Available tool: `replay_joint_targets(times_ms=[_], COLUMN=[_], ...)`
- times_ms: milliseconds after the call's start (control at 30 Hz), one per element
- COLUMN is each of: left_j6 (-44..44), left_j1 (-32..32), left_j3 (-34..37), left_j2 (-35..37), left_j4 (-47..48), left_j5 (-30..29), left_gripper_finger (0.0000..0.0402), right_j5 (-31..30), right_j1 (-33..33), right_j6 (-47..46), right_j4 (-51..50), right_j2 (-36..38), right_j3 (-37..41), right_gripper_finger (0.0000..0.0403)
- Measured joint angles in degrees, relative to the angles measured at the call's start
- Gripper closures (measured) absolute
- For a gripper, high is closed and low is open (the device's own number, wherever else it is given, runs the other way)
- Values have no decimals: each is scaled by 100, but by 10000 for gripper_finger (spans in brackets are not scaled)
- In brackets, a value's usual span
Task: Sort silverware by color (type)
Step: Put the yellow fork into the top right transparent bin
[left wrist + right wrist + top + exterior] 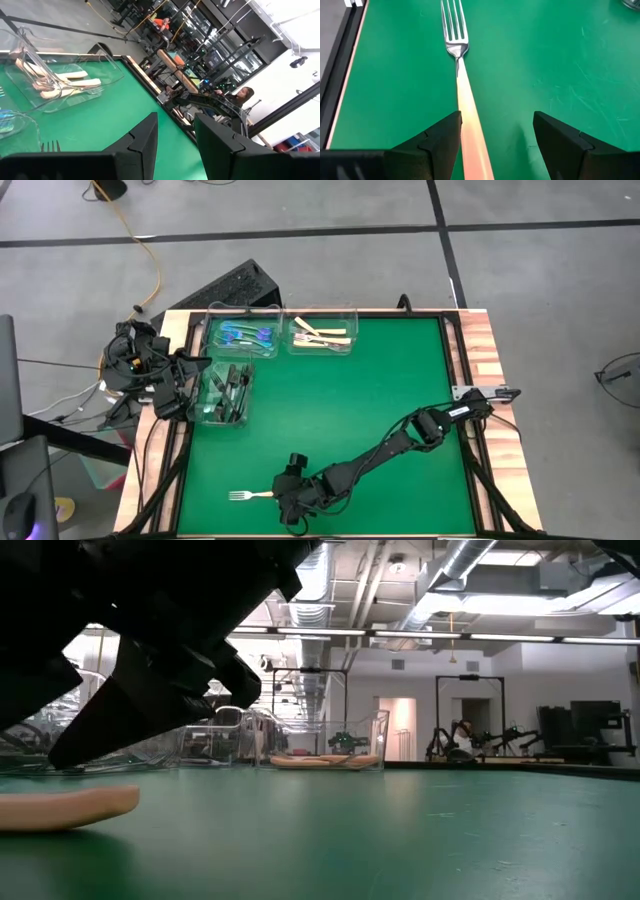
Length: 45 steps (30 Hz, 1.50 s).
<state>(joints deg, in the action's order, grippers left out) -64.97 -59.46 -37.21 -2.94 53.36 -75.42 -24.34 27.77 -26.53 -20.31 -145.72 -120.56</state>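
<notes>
The last loose tan-handled fork (252,495) lies flat near the surface's (360,410) near edge, left of its middle; its long axis runs parallel to that edge, tines toward the left edge; the right gripper (495,145) hovers over the handle, fingers (437,137) wide and holding nothing; the pick-up is in hand; next it likely must lower, straddle the handle and close; the left gripper (175,145) waits by the bins (322,330) at the far-left corner, fingers partly apart, empty
</notes>
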Motion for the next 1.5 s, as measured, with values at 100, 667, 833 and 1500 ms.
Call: replay_joint_targets(times_ms=[100,667,833,1500], left_j6=[0,-13,-28,-42], left_j1=[-2,-2,-1,-2], left_j3=[0,0,0,0], left_j2=[0,0,0,0], left_j4=[-2,-8,-8,-8], left_j5=[1,12,9,5], left_gripper_finger=[289,289,289,289], right_j5=[0,42,74,477], right_j1=[13,59,55,-15], right_j6=[2,-596,-621,-1226], right_j4=[-19,-406,-595,-1360], right_j2=[-24,-281,-311,-313], right_j3=[-1,-32,-32,-604], right_gripper_finger=[138,190,252,336])
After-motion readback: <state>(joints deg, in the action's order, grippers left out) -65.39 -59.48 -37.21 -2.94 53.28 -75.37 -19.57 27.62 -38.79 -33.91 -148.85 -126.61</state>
